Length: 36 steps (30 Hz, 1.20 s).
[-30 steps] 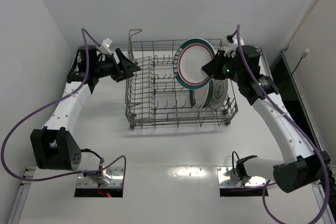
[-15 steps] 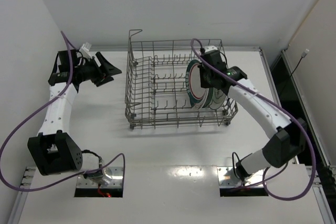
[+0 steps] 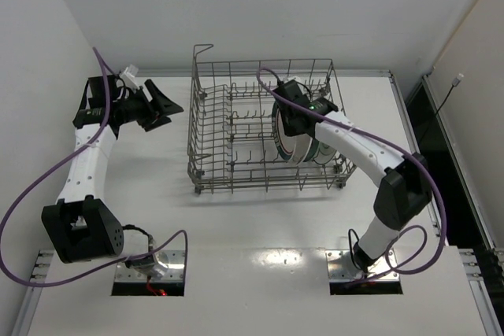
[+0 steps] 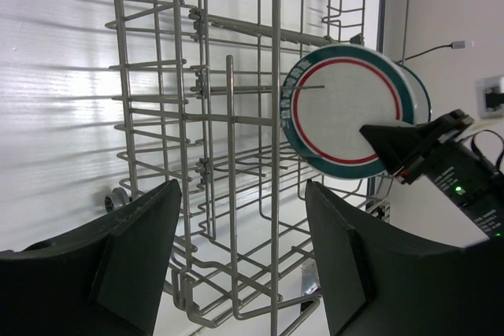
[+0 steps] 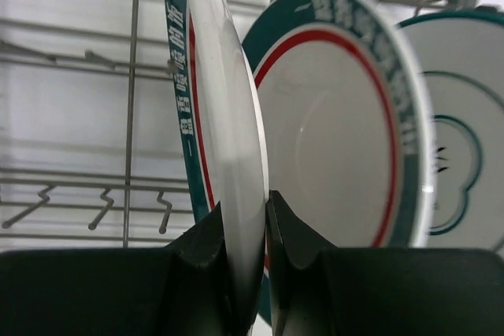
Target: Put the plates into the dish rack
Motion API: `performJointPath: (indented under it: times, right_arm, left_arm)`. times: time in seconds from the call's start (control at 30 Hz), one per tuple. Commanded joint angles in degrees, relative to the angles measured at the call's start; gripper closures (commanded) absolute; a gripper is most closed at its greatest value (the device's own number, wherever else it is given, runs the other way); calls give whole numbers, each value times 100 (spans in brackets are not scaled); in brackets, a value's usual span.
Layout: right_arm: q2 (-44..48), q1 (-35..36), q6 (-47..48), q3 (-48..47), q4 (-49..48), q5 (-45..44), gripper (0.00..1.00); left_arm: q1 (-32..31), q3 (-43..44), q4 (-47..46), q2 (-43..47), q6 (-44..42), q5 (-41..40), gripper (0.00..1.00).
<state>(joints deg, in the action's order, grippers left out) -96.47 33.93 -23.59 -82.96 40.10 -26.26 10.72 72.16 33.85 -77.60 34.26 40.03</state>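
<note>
Plates (image 3: pixel 305 145) stand on edge at the right end of the dish rack (image 3: pixel 211 127), which sits on the white tabletop (image 3: pixel 260 234). The right pincer (image 3: pixel 288 120) reaches down into the rack and is clamped on the rim of the leftmost plate (image 5: pixel 224 100), a white one with a green-and-red band, held upright with one of the fingers (image 5: pixel 206 245) pressed to each face. Just beside it stands a second banded plate (image 5: pixel 339 139), and beyond that a white plate with a thin teal ring (image 5: pixel 465 116). Off to the left, close beside the rack, the left pincer (image 3: pixel 165 110) hangs above the tabletop, spread wide with nothing in it.
</note>
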Motion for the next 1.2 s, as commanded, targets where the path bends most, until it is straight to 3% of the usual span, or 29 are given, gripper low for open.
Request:
performJointPath:
  times: [0.0, 0.2, 0.23, 0.43, 0.47, 0.6, 0.9, 1.17]
  right_arm:
    - [-109, 52, -101, -274, 147, 32, 97]
    - [-101, -79, -277, -125, 86, 806, 78]
    - [56, -80, -277, -124, 86, 807, 66]
    - [497, -80, -76, -580, 595, 456, 28]
    - [549, -80, -23, -686, 839, 351, 17]
    - [848, -80, 546, -959, 1036, 356, 0]
    - [2043, -80, 769, -213, 105, 1369, 0]
    - [2677, -132, 1041, 192, -713, 1317, 0]
  left_arm:
    - [97, 0, -80, 149, -77, 57, 39]
    - [97, 0, -80, 149, -130, 57, 39]
    - [97, 0, -80, 149, -130, 57, 39]
    - [150, -114, -80, 149, -130, 5, 37]
    - [150, -114, -80, 149, -130, -56, 37]
    - [150, -115, -80, 149, -130, -189, 37]
    - [150, -53, -80, 35, -183, -320, 37]
    - [-359, 386, 360, 429, -649, -2375, 37]
